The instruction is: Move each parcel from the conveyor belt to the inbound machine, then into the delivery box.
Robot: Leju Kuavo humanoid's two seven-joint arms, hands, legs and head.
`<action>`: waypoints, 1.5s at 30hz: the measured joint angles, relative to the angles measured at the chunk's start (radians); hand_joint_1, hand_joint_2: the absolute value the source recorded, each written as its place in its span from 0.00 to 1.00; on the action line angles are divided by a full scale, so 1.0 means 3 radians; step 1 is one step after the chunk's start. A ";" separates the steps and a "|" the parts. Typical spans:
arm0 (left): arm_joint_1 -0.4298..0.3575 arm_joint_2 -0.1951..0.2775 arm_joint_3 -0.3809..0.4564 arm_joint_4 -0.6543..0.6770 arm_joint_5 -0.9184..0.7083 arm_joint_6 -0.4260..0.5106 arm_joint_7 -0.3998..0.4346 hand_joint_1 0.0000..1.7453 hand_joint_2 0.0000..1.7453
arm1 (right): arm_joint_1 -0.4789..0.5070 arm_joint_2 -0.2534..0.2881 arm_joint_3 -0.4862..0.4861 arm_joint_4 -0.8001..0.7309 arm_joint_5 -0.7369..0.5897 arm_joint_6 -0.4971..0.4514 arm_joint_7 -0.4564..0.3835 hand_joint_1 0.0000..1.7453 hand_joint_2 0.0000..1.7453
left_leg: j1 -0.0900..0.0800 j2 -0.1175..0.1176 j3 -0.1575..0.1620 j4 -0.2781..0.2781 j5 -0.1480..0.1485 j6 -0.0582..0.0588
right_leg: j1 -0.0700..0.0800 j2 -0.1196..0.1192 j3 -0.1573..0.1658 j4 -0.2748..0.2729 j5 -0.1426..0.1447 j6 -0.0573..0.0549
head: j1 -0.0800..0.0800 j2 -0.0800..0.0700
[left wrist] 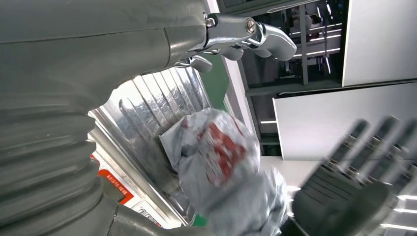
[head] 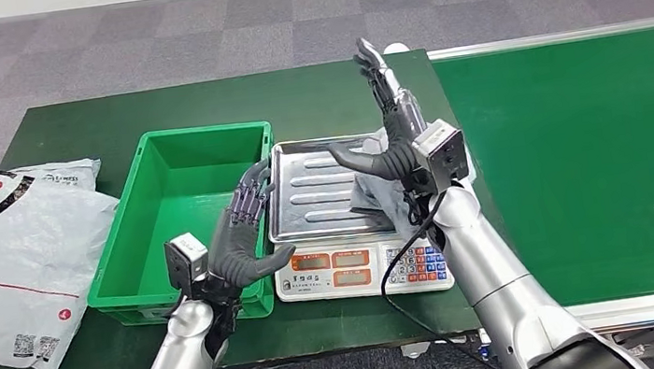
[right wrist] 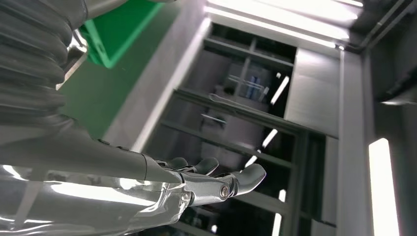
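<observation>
A small grey parcel (head: 372,200) with red print (left wrist: 216,152) lies on the right side of the steel tray (head: 311,196) of the weighing scale (head: 353,271). My right hand (head: 391,125) is raised just above the parcel, fingers stretched out and apart, holding nothing; the left wrist view shows it blurred (left wrist: 354,187). My left hand (head: 246,241) hovers over the right rim of the green box (head: 174,194), next to the scale, fingers spread and empty. The green conveyor belt (head: 584,162) lies to the right with no parcel on it.
Large grey and white mail bags (head: 13,261) lie on the green table (head: 63,132) left of the box. A black cable (head: 403,297) hangs by the scale's front. Grey carpet floor (head: 192,32) lies beyond the table.
</observation>
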 joint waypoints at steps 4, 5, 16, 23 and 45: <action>-0.0022 0.0000 0.0002 0.0017 0.0000 0.0000 0.0000 0.00 1.00 | 0.0043 0.0000 -0.0042 -0.0179 0.0010 -0.0045 -0.0001 0.00 1.00 | 0.0000 0.0000 0.0000 0.0000 0.0000 0.0000 | 0.0001 0.0000 0.0000 0.0000 0.0000 0.0000 | 0.0000 0.0000; -0.0024 0.0000 0.0002 0.0021 0.0000 0.0000 0.0000 0.00 1.00 | 0.0051 0.0000 -0.0047 -0.0208 0.0010 -0.0050 -0.0001 0.00 1.00 | 0.0000 0.0000 0.0000 0.0000 0.0000 0.0000 | 0.0001 0.0000 0.0000 0.0000 0.0000 0.0000 | 0.0000 0.0000; -0.0036 -0.0001 0.0003 0.0034 0.0000 0.0000 0.0000 0.00 1.00 | 0.0085 -0.0002 -0.0068 -0.0328 -0.0014 -0.0075 0.0014 0.00 1.00 | 0.0000 0.0000 -0.0001 0.0000 0.0000 0.0000 | 0.0000 0.0000 0.0000 0.0000 0.0000 0.0000 | 0.0000 0.0000; -0.0065 0.0001 0.0003 0.0049 0.0000 0.0008 0.0000 0.00 1.00 | 0.0083 0.0000 -0.0206 -0.0242 -0.1083 0.0655 0.0392 0.00 1.00 | 0.0000 0.0000 -0.0002 0.0000 0.0000 0.0000 | 0.0000 -0.0002 0.0000 0.0000 0.0000 0.0000 | 0.0000 0.0000; -0.0088 0.0001 0.0002 0.0095 0.0001 0.0035 0.0000 0.00 1.00 | 0.0388 -0.0214 -0.0315 -0.1669 0.0512 -0.2399 0.0010 0.00 1.00 | 0.0000 0.0004 -0.0003 0.0000 -0.0003 -0.0002 | -0.0001 0.0004 -0.0006 0.0000 0.0000 0.0000 | 0.0000 0.0000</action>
